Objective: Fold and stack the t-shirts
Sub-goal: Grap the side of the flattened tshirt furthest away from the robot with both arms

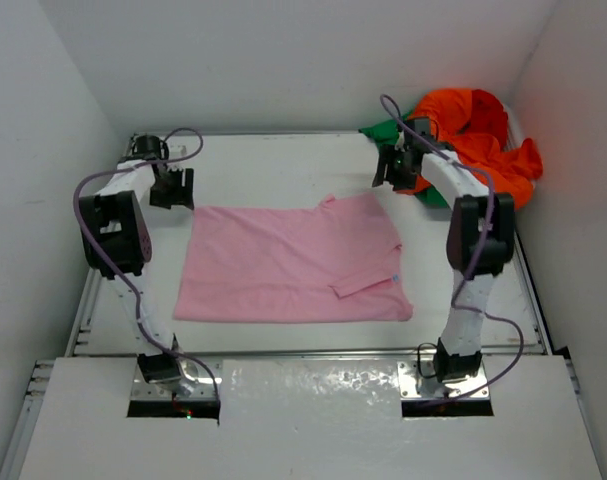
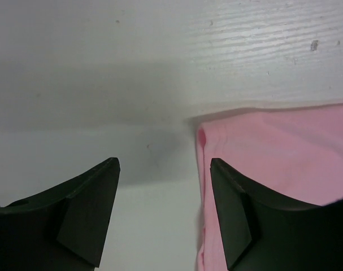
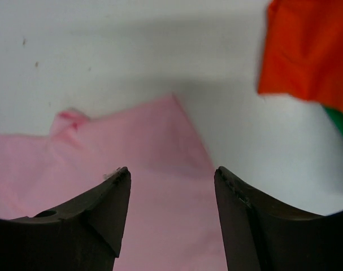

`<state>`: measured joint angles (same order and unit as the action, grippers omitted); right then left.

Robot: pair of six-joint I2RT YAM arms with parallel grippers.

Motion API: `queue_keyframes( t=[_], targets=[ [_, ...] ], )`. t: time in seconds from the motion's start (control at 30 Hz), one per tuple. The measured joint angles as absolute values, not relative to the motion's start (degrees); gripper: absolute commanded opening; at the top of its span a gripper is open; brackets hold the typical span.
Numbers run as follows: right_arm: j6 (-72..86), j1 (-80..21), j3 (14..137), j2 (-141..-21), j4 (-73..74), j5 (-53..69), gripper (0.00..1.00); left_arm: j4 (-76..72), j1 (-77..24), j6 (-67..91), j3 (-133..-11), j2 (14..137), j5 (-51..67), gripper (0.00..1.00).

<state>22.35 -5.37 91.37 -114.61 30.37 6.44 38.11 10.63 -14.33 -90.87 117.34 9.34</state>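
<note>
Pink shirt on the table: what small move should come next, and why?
The pink shirt lies spread, with the open left gripper and right gripper above its far corners, so probably lower both and pinch that far edge.

Soft white light from above leaves the white bench (image 1: 283,170) bright, shadows faint. Mottled glare marks the glossy white near panel (image 1: 313,395). In both wrist views the dark jaws blur, and a broad grey shadow crosses the bench beyond the pink cloth shirt (image 2: 284,158).
</note>
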Motion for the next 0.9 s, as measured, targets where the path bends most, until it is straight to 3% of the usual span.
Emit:
queue_keyframes(
  t=[0.2,0.47,0.57,0.6,0.77,0.83,0.9],
  targets=[
    [22.98,-5.37,103.81,-133.8,31.51,7.7,0.6,35.4,9.21,-12.14,-91.44,121.86,10.87,0.64],
    [25.78,-6.02,105.71,-135.37,28.49,11.33,0.58,32.27,8.6,-10.22,-92.36,123.98,13.37,0.63],
    [26.15,-7.03,104.71,-135.26,26.87,12.29,0.52,32.01,8.6,-9.96,-92.27,123.98,14.17,0.51],
    [26.24,-7.35,104.22,-135.11,26.2,12.47,0.44,31.9,8.6,-9.87,-92.14,123.98,14.46,0.36],
    [27.14,-8.14,102.67,-134.82,25.34,13.1,0.13,32.88,8.6,-9.96,-91.7,123.98,16.32,0.03],
    [27.4,-8.14,102.3,-134.82,25.67,13.58,0.01,33.63,8.6,-10.33,-91.7,123.98,16.88,0.0],
    [27.42,-8.05,101.89,-134.61,25.91,13.69,0.0,34.37,8.6,-11.14,-91.7,123.98,17.28,0.0]
  ],
)
